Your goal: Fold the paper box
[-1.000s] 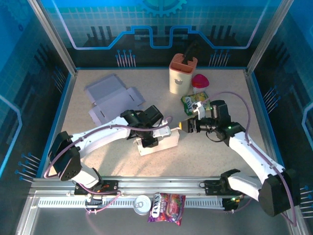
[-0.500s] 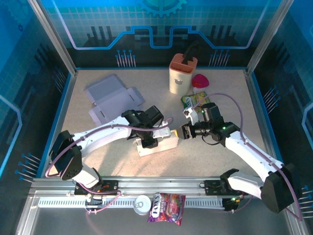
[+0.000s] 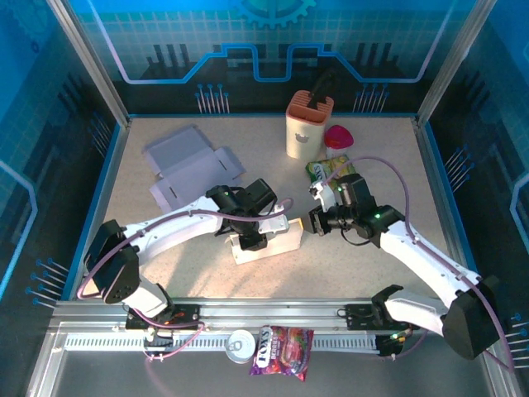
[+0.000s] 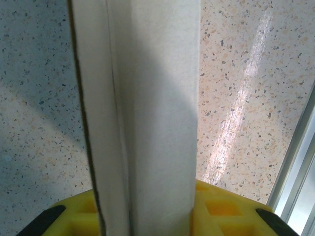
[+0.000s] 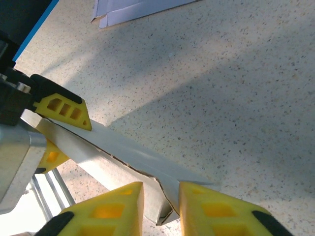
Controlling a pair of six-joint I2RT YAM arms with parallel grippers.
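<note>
Task object: the white paper box, partly raised, lies mid-way across the speckled beige table, just ahead of both arms.
Long axis: we read it as running left to right in the top view, its right end a little farther from the arm bases.
Left gripper: clenched on an upright white wall of the box; the paper fills the gap between its yellow pads.
Right gripper: at the box's right end, with its yellow fingers narrowly straddling the end flap. We cannot tell whether they pinch it.
Governing relation: the flap lies between the right jaws, and the box stretches away from them toward the left gripper. We judge the right arm best placed to fold that end while the left steadies the wall.
Containers: the cream cup with an orange rim at the far side holds a dark tool; the box's inside is hidden from us.
Spare stock: a flat grey cardboard blank lies well apart, far left.
</note>
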